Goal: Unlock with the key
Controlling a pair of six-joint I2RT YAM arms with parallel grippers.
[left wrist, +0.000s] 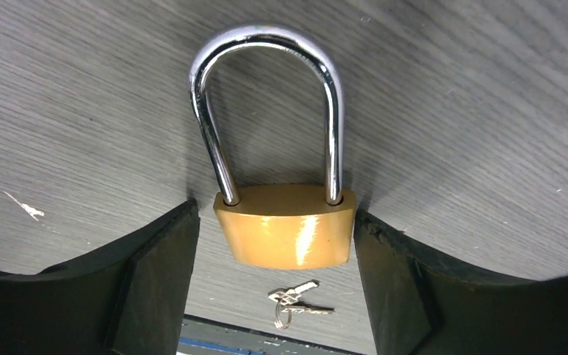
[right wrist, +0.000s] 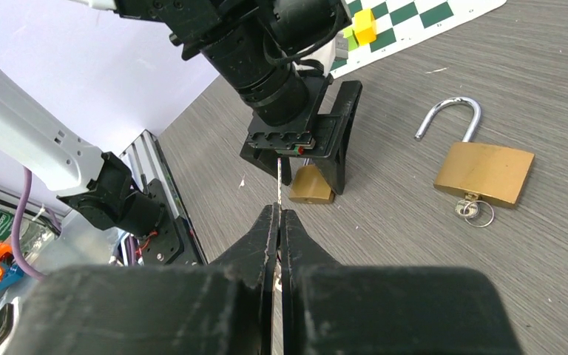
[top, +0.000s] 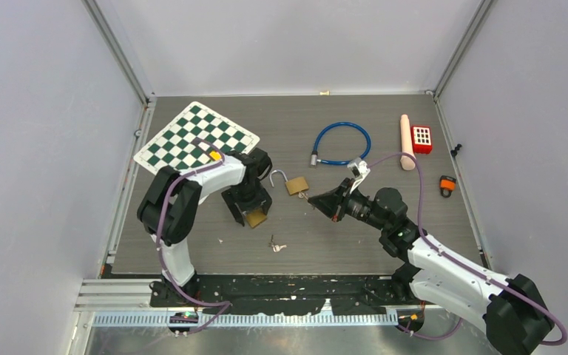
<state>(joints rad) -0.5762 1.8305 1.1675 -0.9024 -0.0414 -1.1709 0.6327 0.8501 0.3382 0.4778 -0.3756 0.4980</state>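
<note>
My left jaws stand open astride the padlock (left wrist: 288, 225), left of the worktop's middle; my right jaws pinch the key (right wrist: 278, 185) tight. An uneven squeeze could twist the padlock, spoiling the key's aim.

I'm getting bright, even overhead light, with soft shadows on the worktop (top: 355, 244). Glare streaks the padlock (left wrist: 287, 237). My right hand (right wrist: 279, 218) blurs up close.

The overhead camera looks steeply down on the whole table (top: 325, 248); both wrist cameras, close and low, share the closed padlock (left wrist: 285, 237).
</note>
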